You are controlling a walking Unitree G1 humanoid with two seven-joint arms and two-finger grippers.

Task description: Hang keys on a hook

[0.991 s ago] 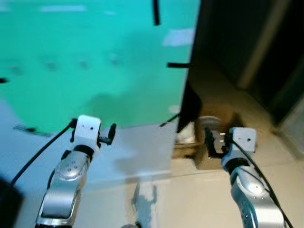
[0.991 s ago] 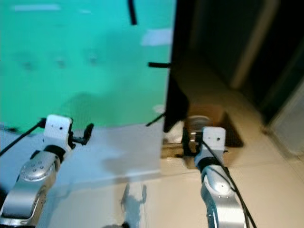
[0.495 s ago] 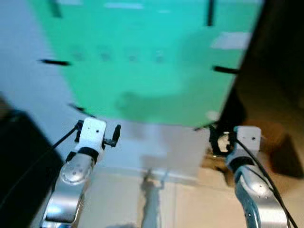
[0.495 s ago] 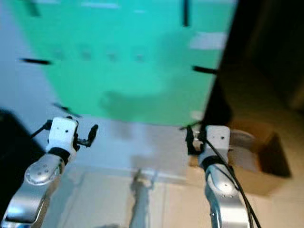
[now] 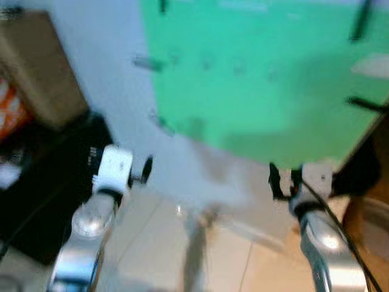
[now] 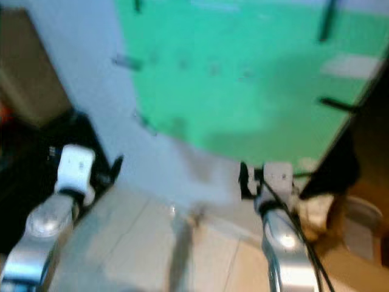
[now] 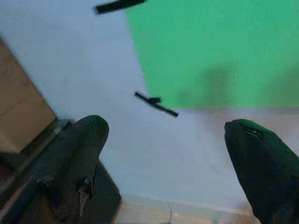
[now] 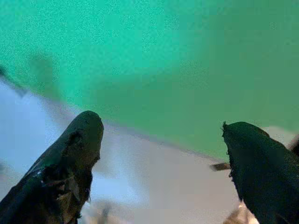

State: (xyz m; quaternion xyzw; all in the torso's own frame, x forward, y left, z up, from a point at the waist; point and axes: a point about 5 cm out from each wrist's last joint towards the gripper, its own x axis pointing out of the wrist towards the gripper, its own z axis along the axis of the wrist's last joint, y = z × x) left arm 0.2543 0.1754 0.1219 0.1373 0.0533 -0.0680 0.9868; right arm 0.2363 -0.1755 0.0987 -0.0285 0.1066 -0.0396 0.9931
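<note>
A green board [image 5: 261, 79] is fixed to a white wall [image 5: 115, 73] ahead, all of it blurred. Short strips of black tape hold it at the right edge [image 5: 364, 103] and near the top [image 5: 363, 21]. More black tape [image 7: 156, 103] sits at the board's lower corner. My left gripper [image 7: 166, 135] is held up before the wall, open, with nothing between its fingers. My right gripper [image 8: 161, 135] faces the board's lower part, open and holding nothing. Both arms are raised to about the same height, the left gripper [image 5: 141, 170] and the right gripper [image 5: 278, 180].
A cardboard box [image 5: 36, 67] stands on dark furniture [image 5: 42, 182] at the left, with something orange [image 5: 9, 115] beside it. A brown box [image 5: 371, 219] sits low on the right. Pale tiled floor [image 5: 158, 243] runs up to the wall.
The view has swung to the left: the board now sits further right in the picture, and the cardboard box and dark furniture have come in at the left. Both arms keep their pose.
</note>
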